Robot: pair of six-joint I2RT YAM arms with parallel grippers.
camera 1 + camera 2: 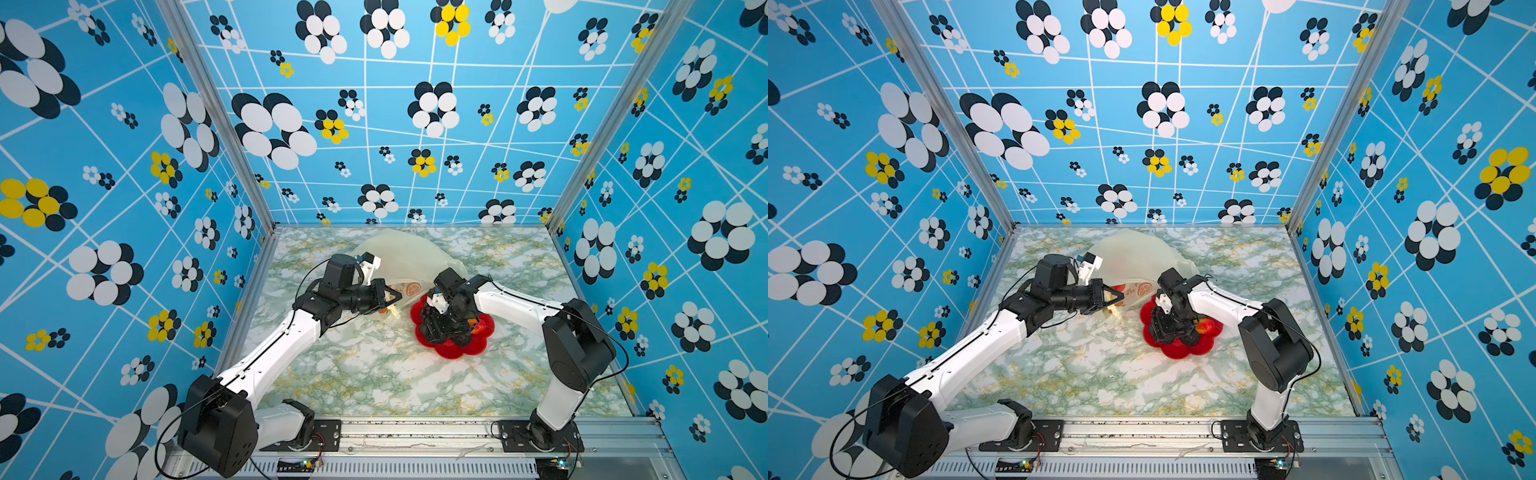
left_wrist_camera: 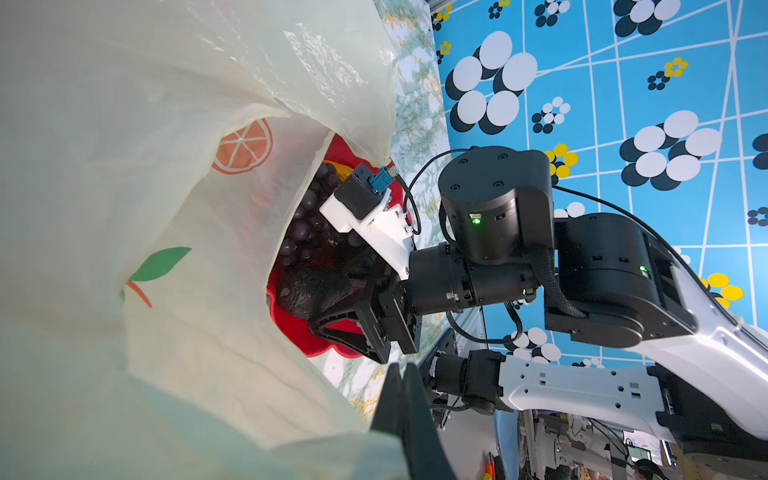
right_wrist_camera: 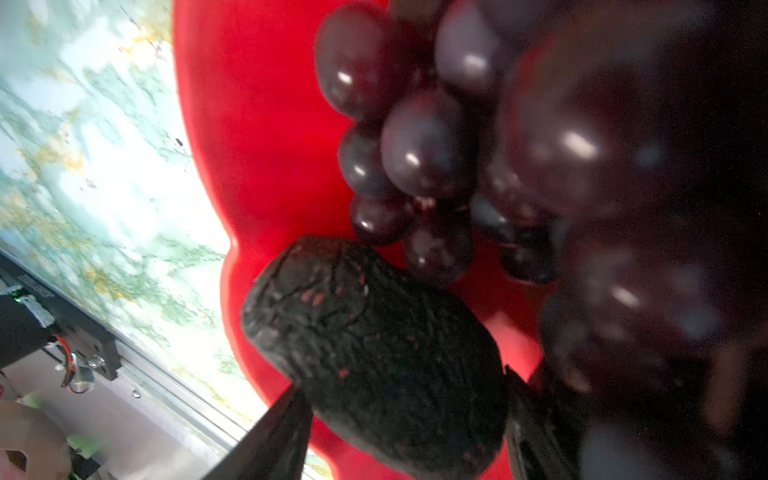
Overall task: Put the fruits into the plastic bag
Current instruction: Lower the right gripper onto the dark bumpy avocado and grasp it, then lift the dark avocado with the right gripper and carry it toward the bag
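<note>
Marbled bench (image 1: 374, 374): my left claw (image 1: 397, 297) pinches the cream plastic bag (image 1: 399, 253); right claw (image 3: 403, 401), spread, straddles a black bumpy fruit (image 3: 374, 340); dark purple grapes (image 3: 428, 145) unbagged.

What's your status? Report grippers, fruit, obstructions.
Left gripper shut on plastic bag edge, mouth held open. Right gripper jaws astride black bumpy fruit on red plate, grip unconfirmed. Grape bunch crowds it.

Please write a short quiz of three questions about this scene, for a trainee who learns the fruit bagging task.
1. True or false: the left hand is shut on the plastic bag.
2. What lies between the fingers of the right hand? A) a green ball B) the black bumpy fruit C) a spoon
3. What does the grape bunch rest on?
Key: 1 true; 2 B; 3 the red plate.
</note>
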